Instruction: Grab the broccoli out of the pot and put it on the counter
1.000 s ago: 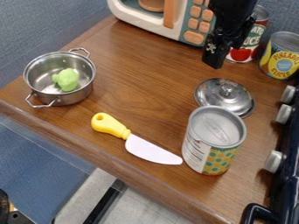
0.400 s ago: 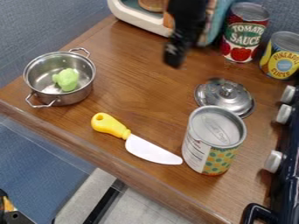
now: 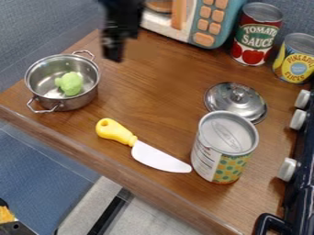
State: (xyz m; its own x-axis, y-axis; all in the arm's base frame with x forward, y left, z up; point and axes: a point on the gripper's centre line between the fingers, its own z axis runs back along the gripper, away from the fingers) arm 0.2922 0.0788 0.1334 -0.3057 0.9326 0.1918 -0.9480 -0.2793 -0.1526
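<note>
The broccoli (image 3: pixel 70 83) is in the pot (image 3: pixel 75 102), which stands at the left of the bench (image 3: pixel 141 98). Its green top shows well inside the rim, but its underside is hidden. The pot's two wire handles are both in sight, one toward the arm, the other toward the bench's front edge.

The gripper (image 3: pixel 113 54) hangs to the right of the pot's far side, apart from it, and the arm is cut off by the top edge. It is a dark blur, so I cannot tell whether the jaws are open or closed. The arm hides part of the toy microwave (image 3: pixel 211 23), whose top is also cut off.

At the front right, a large can (image 3: pixel 224 153) hides the near edge of the lid (image 3: pixel 228 100) behind it. The yellow-handled knife (image 3: pixel 147 153) lies flat, its white tip so close to this can that I can't make out whether they touch. Toward the back right stand the red can (image 3: pixel 255 39) and the yellow can (image 3: pixel 295 62), the latter slightly clipped at the right edge. The stove (image 3: pixel 301 183) is cut off there too, its pale knobs facing the bench.
</note>
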